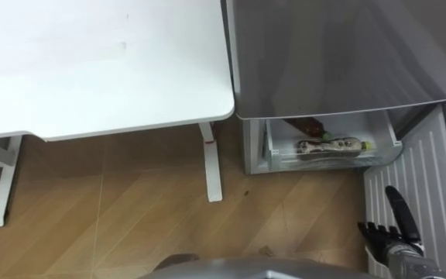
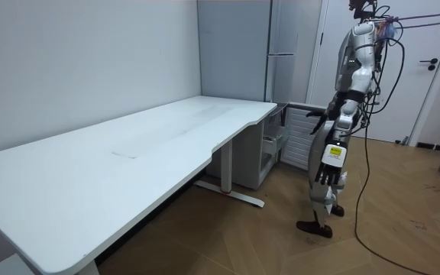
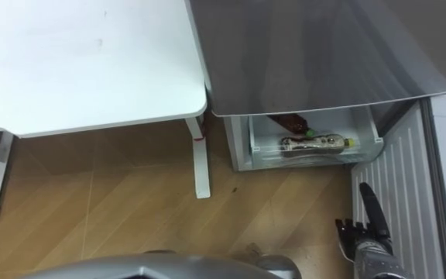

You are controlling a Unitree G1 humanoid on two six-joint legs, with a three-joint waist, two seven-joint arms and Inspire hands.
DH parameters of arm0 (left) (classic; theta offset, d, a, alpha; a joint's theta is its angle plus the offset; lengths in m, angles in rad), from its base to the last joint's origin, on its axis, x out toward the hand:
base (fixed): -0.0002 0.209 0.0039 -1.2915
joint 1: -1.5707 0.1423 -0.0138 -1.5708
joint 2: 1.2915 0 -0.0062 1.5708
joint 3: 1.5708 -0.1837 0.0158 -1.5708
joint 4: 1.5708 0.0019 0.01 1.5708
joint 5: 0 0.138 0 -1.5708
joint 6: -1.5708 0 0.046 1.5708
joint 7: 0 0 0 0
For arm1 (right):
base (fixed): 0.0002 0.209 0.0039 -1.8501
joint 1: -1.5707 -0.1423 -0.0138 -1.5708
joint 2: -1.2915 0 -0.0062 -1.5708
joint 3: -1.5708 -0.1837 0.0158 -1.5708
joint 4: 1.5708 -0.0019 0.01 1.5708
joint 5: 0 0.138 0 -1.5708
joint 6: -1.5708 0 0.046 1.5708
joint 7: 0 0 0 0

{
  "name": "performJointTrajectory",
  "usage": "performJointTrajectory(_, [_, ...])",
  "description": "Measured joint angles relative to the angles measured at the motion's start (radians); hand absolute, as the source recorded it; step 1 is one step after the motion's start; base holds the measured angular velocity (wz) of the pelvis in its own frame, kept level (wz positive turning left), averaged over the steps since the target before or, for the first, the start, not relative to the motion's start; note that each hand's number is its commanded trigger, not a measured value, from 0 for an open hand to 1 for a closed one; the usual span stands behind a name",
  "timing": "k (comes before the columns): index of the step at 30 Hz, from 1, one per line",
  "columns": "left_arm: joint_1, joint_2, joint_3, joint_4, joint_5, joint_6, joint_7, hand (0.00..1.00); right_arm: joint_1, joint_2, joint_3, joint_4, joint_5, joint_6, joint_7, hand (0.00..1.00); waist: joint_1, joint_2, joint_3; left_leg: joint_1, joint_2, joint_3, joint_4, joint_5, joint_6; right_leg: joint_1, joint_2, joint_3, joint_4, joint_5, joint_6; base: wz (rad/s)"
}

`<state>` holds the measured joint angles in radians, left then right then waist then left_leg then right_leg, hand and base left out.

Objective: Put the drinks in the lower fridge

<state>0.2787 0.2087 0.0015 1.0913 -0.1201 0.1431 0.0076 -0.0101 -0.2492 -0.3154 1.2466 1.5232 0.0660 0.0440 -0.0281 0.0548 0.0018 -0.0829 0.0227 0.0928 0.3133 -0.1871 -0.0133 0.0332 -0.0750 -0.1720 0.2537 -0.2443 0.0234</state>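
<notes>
A drink bottle [image 1: 334, 145] with a green cap lies on its side in the pulled-out clear drawer [image 1: 394, 140] at the bottom of the grey fridge [image 1: 339, 54]. Behind the bottle sits a dark reddish item [image 1: 304, 124] that I cannot make out. My right hand [image 1: 397, 232] is at the lower right, fingers straight and holding nothing, over the ribbed white inner side of the open lower door [image 1: 420, 178]. It is well short of the drawer. In the room view I stand facing the fridge, and my left hand [image 2: 329, 174] hangs at my side with relaxed fingers, holding nothing.
A white table [image 1: 91, 62] fills the upper left, its rounded corner close to the fridge. Its white leg [image 1: 211, 167] stands on the wooden floor [image 1: 114, 217] just left of the drawer. The open door bounds the right side.
</notes>
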Motion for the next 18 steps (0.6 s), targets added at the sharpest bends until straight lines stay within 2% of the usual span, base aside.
performJointTrajectory(3, [-0.005,-0.001,0.000,-0.001,0.001,0.000,0.002,0.00,-0.016,0.000,0.000,-0.002,0.002,0.001,0.004,0.00,0.002,0.001,0.0004,-0.031,-0.004,-0.001,0.040,-0.005,0.001,-0.038,-0.013,-0.004,0.063,-0.031,0.000,0.10])
performJointTrajectory(6, [-0.012,-0.001,0.021,0.009,0.006,-0.002,0.004,0.00,-0.044,0.000,-0.002,0.001,-0.002,0.000,0.003,0.00,0.009,0.004,0.0019,-0.101,-0.001,-0.007,0.134,-0.037,0.003,-0.112,-0.026,-0.010,0.180,-0.081,-0.005,0.09])
performJointTrajectory(8, [-0.032,-0.001,0.033,0.029,0.006,-0.001,0.005,0.00,-0.087,0.001,0.000,0.003,-0.002,-0.003,0.004,0.00,0.011,0.000,0.0075,-0.161,-0.003,-0.006,0.203,-0.055,0.002,-0.186,-0.043,-0.008,0.279,-0.117,-0.009,0.05])
performJointTrajectory(10, [-0.063,0.000,0.034,0.049,0.006,0.001,0.009,0.00,-0.138,0.000,0.010,0.019,-0.001,-0.002,0.009,0.00,0.012,-0.012,0.0165,-0.233,-0.010,-0.007,0.285,-0.069,0.002,-0.268,-0.062,-0.001,0.395,-0.164,-0.012,0.12])
performJointTrajectory(11, [-0.072,0.000,0.034,0.050,0.006,0.001,0.009,0.00,-0.148,0.000,0.011,0.024,-0.001,-0.002,0.011,0.00,0.017,-0.014,0.0176,-0.255,-0.008,-0.007,0.313,-0.073,-0.001,-0.287,-0.063,0.002,0.420,-0.175,-0.015,0.04])
performJointTrajectory(12, [-0.086,0.000,0.034,0.052,0.005,0.001,0.010,0.00,-0.169,0.001,0.012,0.036,0.001,-0.002,0.012,0.00,0.033,-0.014,0.0187,-0.298,0.001,-0.008,0.367,-0.087,-0.005,-0.328,-0.061,0.004,0.470,-0.194,-0.023,0.00])
performJointTrajectory(15, [-0.134,0.004,0.030,0.079,0.003,-0.001,0.022,0.00,-0.201,0.001,0.043,0.036,0.003,-0.012,0.012,0.00,0.053,-0.034,0.0258,-0.387,0.002,-0.014,0.473,-0.114,-0.011,-0.422,-0.082,0.004,0.609,-0.248,-0.039,0.14])
performJointTrajectory(16, [-0.150,0.005,0.025,0.077,0.003,-0.002,0.025,0.00,-0.217,0.001,0.054,0.040,0.001,-0.018,0.012,0.00,0.058,-0.040,0.0240,-0.421,0.006,-0.016,0.512,-0.128,-0.013,-0.456,-0.084,0.003,0.657,-0.268,-0.049,0.13])
performJointTrajectory(18, [-0.174,0.005,0.026,0.085,0.004,-0.001,0.027,0.00,-0.240,0.000,0.060,0.043,-0.001,-0.025,0.014,0.00,0.067,-0.041,0.0225,-0.473,0.021,-0.027,0.576,-0.152,-0.017,-0.503,-0.084,-0.003,0.718,-0.292,-0.056,0.09])
